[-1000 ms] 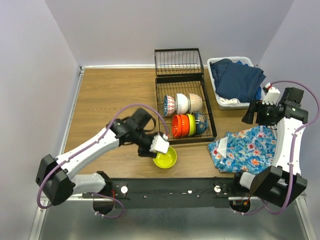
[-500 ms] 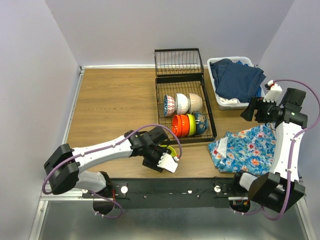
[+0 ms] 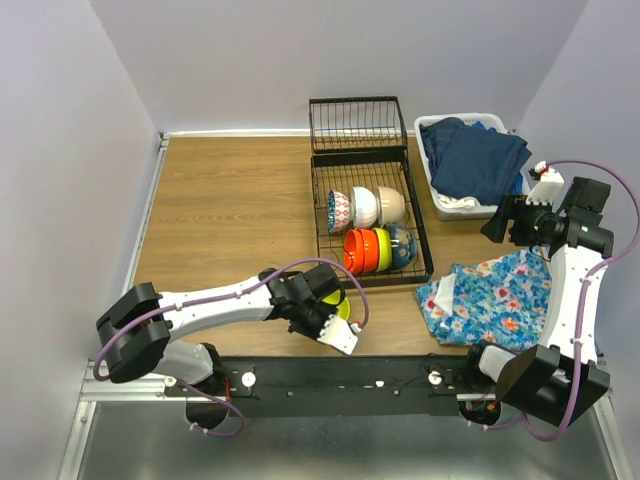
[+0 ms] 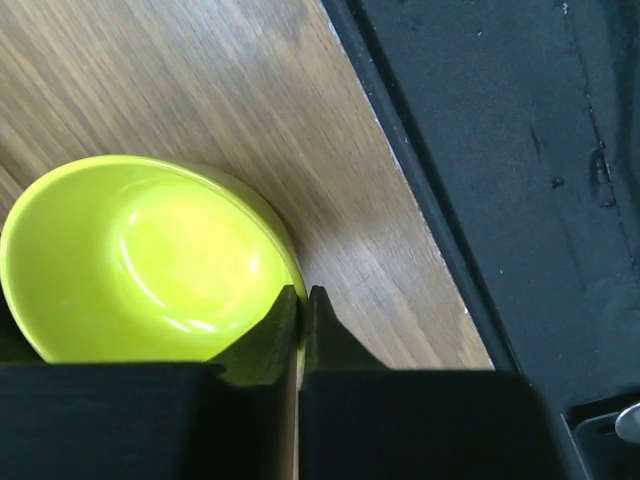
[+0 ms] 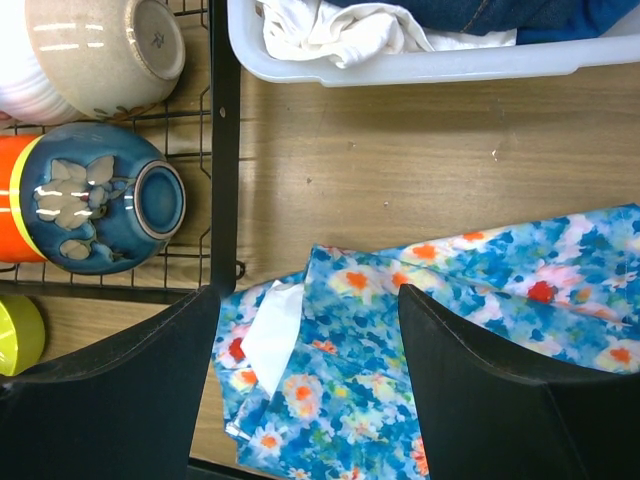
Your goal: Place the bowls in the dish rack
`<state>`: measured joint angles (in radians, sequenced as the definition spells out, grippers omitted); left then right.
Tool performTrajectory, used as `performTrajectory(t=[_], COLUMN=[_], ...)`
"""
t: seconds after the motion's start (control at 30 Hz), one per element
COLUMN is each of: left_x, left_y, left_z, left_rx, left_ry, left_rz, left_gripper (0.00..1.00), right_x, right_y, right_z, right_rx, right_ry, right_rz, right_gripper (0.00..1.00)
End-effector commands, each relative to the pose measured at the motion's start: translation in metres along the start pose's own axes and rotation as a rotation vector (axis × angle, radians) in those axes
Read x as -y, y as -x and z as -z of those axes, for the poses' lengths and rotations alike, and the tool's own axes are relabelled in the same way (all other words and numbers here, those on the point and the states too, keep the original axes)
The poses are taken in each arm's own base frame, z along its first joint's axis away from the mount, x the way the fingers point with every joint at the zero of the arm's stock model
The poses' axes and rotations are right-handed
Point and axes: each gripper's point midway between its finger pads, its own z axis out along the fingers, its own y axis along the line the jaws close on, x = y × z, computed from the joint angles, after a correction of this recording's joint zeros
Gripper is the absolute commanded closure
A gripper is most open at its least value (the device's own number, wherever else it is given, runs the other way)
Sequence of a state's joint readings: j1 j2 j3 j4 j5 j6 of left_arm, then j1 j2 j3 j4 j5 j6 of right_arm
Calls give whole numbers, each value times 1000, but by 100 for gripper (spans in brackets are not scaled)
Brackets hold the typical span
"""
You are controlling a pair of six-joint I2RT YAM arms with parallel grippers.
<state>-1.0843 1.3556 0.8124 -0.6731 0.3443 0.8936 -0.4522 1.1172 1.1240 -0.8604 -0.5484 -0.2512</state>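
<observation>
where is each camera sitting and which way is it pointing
Top external: above and behind the arm bases, looking down over the table; both arms show.
Left wrist: on the left arm, looking down at the green bowl; left gripper pinching its rim.
Right wrist: on the raised right arm, looking down at the floral cloth and dish rack corner; right gripper open.
Shared: both wrist views show the green bowl.

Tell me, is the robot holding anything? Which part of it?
The left gripper pinches the lime green bowl by its rim, one finger inside and one outside. The right gripper is open and holds nothing.
</observation>
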Motion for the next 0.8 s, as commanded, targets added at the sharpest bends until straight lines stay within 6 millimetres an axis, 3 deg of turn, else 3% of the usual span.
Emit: performTrajectory(t=[0.0, 0.1, 0.2, 0.3, 0.4, 0.43, 0.47, 0.5, 0.53, 0.6, 0.63, 0.67, 0.73, 0.77], left_x=[1, 7, 16, 8, -24, -52, -64, -77, -114, -134, -157, -171, -185, -190], left_y=[-5, 1, 26, 48, 65, 66, 72, 74, 66, 76, 83, 77, 89, 84], left_z=[8, 31, 71, 108, 134, 151, 160, 162, 191, 204, 220, 230, 244, 249], left_rx=[-38, -36, 50, 118, 203, 259, 335, 403, 495, 674, 774, 847, 1071, 1133], left_ry=[17, 12, -3, 68, 185, 274, 292, 281, 380, 296, 337, 352, 288, 295], left_rz=[2, -2, -40, -36, 88, 159, 221, 399, 492, 693, 699, 734, 797, 810], left_gripper=[100, 100, 100, 100, 100, 100, 100, 100, 100, 100, 100, 100, 100, 99], right_x=[-7, -13, -20, -22, -19, -17, -14, -8, -5, 1, 4, 8, 16, 16], right_y=[3, 4, 7, 10, 14, 15, 17, 17, 19, 23, 23, 22, 23, 22], right_z=[-3, -5, -5, -8, -14, -16, -19, -21, -21, -20, -19, -19, -20, -20], right_rx=[17, 12, 7, -8, -24, -28, -35, -50, -61, -89, -94, -105, -123, -133], right_ry=[21, 34, 61, 87, 98, 97, 90, 63, 51, 32, 19, 3, -31, -33], right_rz=[11, 28, 47, 32, 10, 12, 12, 7, 2, 15, 26, 38, 38, 31], right_gripper=[20, 20, 20, 20, 20, 20, 20, 20, 20, 20, 20, 20, 20, 20])
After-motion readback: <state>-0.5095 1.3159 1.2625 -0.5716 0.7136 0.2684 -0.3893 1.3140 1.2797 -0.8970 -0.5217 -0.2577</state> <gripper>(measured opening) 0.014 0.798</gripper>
